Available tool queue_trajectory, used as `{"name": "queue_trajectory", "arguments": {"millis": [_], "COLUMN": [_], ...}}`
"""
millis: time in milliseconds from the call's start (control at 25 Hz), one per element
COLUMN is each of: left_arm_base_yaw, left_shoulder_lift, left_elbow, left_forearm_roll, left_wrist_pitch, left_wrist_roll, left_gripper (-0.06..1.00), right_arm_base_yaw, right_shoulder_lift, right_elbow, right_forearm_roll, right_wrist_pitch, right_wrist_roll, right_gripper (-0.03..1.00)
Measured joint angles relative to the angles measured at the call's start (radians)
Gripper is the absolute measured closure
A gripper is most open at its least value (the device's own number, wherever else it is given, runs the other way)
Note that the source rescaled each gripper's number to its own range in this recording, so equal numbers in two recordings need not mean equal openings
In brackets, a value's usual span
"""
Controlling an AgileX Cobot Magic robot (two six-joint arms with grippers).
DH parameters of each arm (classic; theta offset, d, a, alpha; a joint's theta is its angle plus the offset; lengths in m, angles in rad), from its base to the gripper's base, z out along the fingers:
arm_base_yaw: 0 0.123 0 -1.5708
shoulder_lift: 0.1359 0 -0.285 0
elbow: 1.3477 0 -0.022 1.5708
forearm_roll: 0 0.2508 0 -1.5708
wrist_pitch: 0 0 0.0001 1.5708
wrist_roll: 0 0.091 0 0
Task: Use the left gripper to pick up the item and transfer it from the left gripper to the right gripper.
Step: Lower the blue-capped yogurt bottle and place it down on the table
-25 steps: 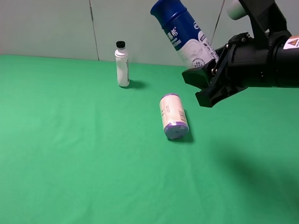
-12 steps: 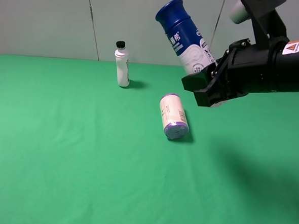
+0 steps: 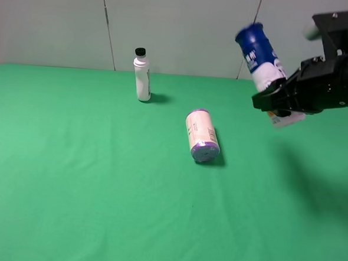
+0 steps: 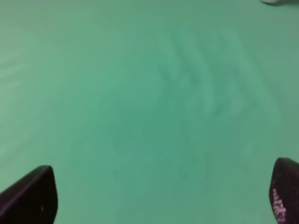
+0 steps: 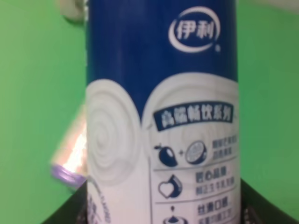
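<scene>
Holding aloft: right gripper (image 3: 270,101) clamps item (image 3: 260,56), tilted, over tabletop (image 3: 70,189) right side | left gripper (image 4: 156,193): jaws wide above bare tabletop | small white bottle (image 3: 142,75) upright near far edge | pale cylinder (image 3: 201,135) lying mid-tabletop; broad open green in front

Hidden and cropped parts
The item (image 3: 260,56) is blurred, its lower body covered by the right end effector (image 3: 276,102). Of the left end effector (image 4: 156,196), only two fingertips (image 4: 28,198) show, cut off by the wrist view's edge.

Right hand (image 3: 274,102) raised high with fingers clamped; left hand (image 4: 156,198) faces downward, fingers spread wide
</scene>
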Motion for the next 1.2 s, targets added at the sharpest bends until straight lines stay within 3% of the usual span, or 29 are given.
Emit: {"name": "queue_trajectory", "arguments": {"millis": [240, 560, 1200], "left_arm_base_yaw": [0.01, 0.01, 0.01], "left_shoulder_lift": [0.0, 0.0, 0.0], "left_elbow": [0.0, 0.0, 0.0], "left_forearm_roll": [0.0, 0.0, 0.001], "left_wrist_pitch": [0.0, 0.0, 0.0], "left_wrist_roll": [0.0, 0.001, 0.001], "left_gripper": [0.14, 0.14, 0.14], "right_arm_base_yaw": [-0.097, -0.146, -0.157], "right_shoulder_lift": [0.111, 0.254, 0.451], "right_elbow": [0.0, 0.0, -0.001], "right_forearm_roll": [-0.024, -0.053, -0.067], "right_wrist_pitch": [0.013, 0.015, 0.0], "right_wrist_roll": [0.003, 0.004, 0.007], "right_gripper": [0.97, 0.97, 0.97]}}
